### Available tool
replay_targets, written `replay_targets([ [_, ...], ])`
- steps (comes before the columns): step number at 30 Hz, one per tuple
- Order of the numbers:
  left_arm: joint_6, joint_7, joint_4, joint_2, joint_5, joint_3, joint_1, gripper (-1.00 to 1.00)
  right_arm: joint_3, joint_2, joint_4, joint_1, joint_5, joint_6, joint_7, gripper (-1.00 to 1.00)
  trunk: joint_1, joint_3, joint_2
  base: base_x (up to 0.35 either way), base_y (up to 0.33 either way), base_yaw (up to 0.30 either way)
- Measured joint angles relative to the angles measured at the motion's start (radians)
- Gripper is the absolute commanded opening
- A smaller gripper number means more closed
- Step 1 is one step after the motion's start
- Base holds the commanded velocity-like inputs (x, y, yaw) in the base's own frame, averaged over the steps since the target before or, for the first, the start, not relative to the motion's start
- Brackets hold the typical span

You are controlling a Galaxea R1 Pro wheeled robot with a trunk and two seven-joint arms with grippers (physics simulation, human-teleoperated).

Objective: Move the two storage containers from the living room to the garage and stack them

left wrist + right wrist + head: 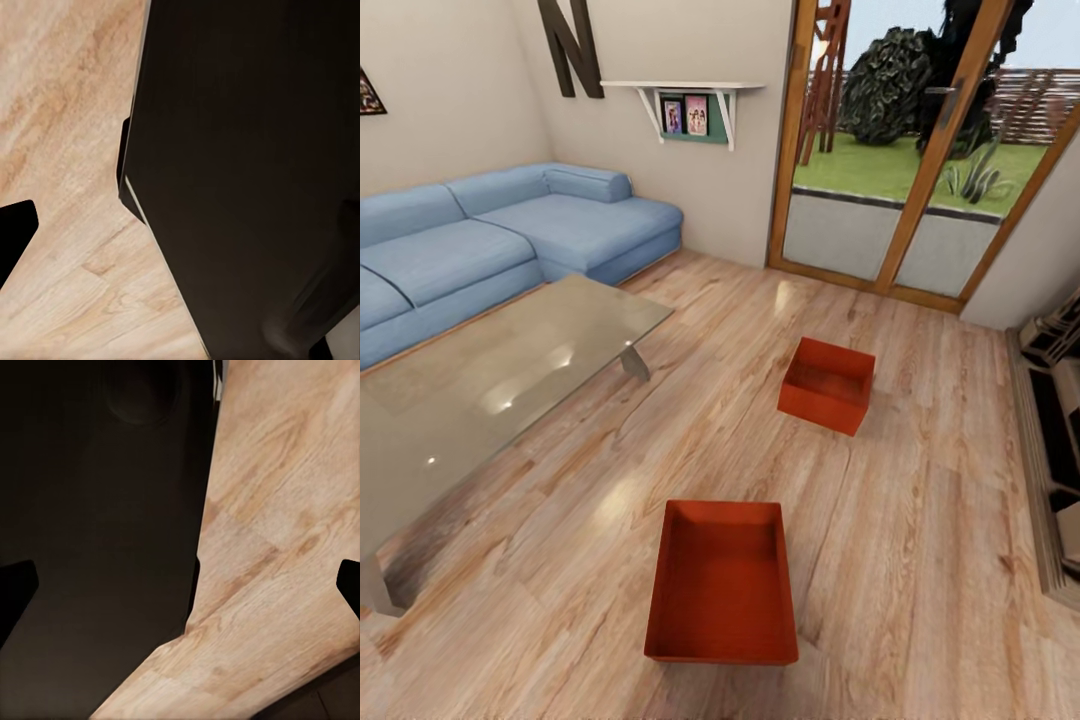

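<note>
Here, two red bins are sitting apart on the plank floor (920, 520): the near bin (722, 585) ahead, the far bin (827, 384) toward the glass doors (900, 150). The fingers are open.

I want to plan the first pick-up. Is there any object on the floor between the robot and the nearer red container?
Nothing visible does. In the head view the nearer container lies on bare wood floor directly ahead. The glass coffee table stands off to the left, and the second container sits farther back, behind the first.
</note>
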Motion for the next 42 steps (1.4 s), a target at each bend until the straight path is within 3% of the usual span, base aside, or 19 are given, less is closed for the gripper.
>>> replay_targets([
  [33, 0.000, 0.000, 0.000, 0.000, 0.000, 0.000, 0.000, 1.00, 0.000, 0.000, 0.000, 0.000, 0.000, 0.000, -0.001, 1.00, 0.000, -0.052, 0.000, 0.000, 0.000, 0.000],
  [42, 0.000, 0.000, 0.000, 0.000, 0.000, 0.000, 0.000, 1.00, -0.003, 0.000, 0.000, 0.000, -0.004, 0.000, -0.002, 1.00, 0.000, -0.056, 0.000, 0.000, 0.000, 0.000],
])
